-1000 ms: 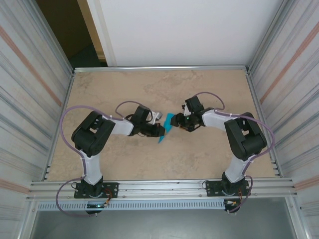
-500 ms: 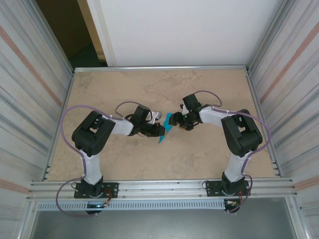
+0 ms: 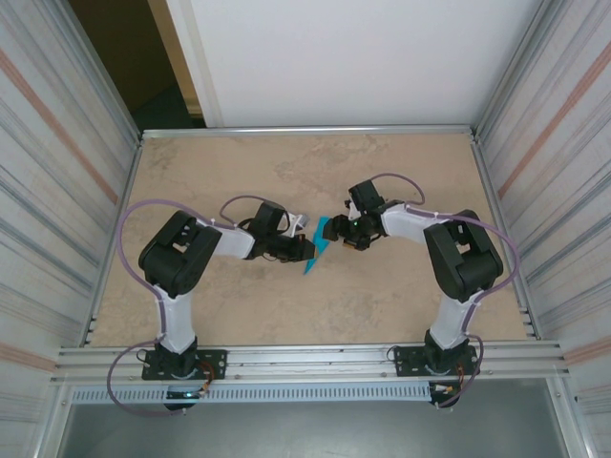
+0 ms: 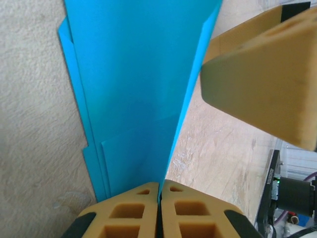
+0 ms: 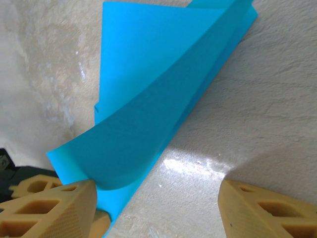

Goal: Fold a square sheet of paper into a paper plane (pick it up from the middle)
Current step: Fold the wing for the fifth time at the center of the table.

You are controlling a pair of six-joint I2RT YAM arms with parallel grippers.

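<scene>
**Top external:** mottled beige table (image 3: 239, 172) between ribbed metal side walls (image 3: 57, 191), with a white panel (image 3: 344, 57) behind; the paper plane (image 3: 321, 244) sits mid-frame between both arms.
**Left wrist:** left gripper (image 4: 159, 198) pinched together on the plane's crease, with tan surface on either side.
**Right wrist:** right gripper (image 5: 158, 208) with jaws apart, the plane's curled flap beside its lower-left finger.

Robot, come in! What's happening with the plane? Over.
Left gripper shut on paper plane. Right gripper open, at its raised flap. Nothing in the way.
</scene>
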